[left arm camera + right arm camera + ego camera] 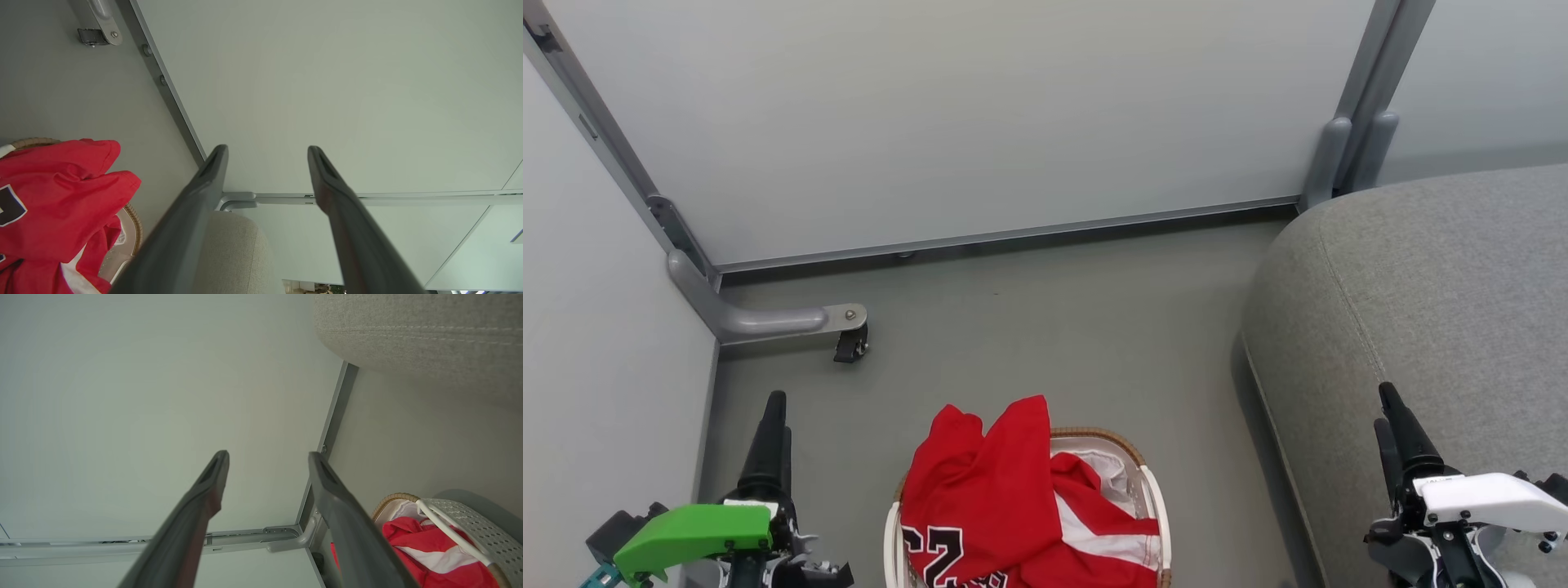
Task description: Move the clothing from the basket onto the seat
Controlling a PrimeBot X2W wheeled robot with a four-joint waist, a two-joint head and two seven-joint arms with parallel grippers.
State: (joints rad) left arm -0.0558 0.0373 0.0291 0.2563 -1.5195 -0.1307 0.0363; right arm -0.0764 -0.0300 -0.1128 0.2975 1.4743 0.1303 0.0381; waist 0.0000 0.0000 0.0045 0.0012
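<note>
Clothing (1005, 490) heaps in the basket (1112, 439) at six o'clock, probably soft, light and floppy; pinch its raised top fold. Both the left tool (267, 151) and right tool (267, 455) gape empty, with the seat (1421, 286) at three o'clock.

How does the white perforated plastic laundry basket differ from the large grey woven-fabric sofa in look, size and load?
Material: the basket is white perforated plastic with a brown woven rim; the sofa is grey fabric with a stitched seam.
Size: the basket is far smaller than the sofa.
Load: the basket holds the bright red clothing; no clothing lies on the visible part of the sofa.
Both have rounded outlines.
</note>
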